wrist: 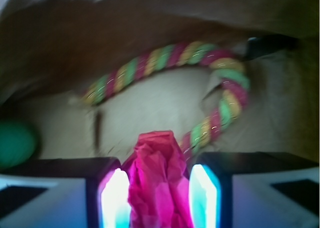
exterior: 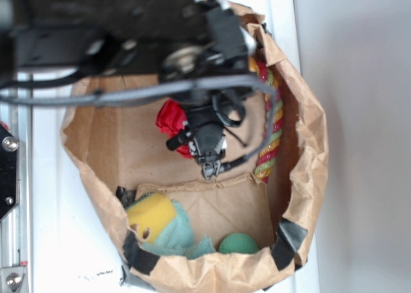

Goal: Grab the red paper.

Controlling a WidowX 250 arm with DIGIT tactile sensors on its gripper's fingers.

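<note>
The red paper (wrist: 159, 183) is a creased bright red wad that fills the gap between my two fingers in the wrist view. My gripper (wrist: 159, 198) is shut on it, the pads (wrist: 116, 198) pressing both its sides. In the exterior view the red paper (exterior: 169, 121) shows just left of the black gripper (exterior: 181, 140), inside the brown paper bag (exterior: 308, 145), over the bag's floor near its middle. Part of the paper is hidden by the gripper and arm.
A red, yellow and green twisted rope loop (exterior: 271, 135) lies along the bag's right wall and shows ahead in the wrist view (wrist: 165, 58). A green ball (exterior: 238, 243), a yellow block (exterior: 149, 219) and a teal cloth (exterior: 180, 238) lie at the bag's near end.
</note>
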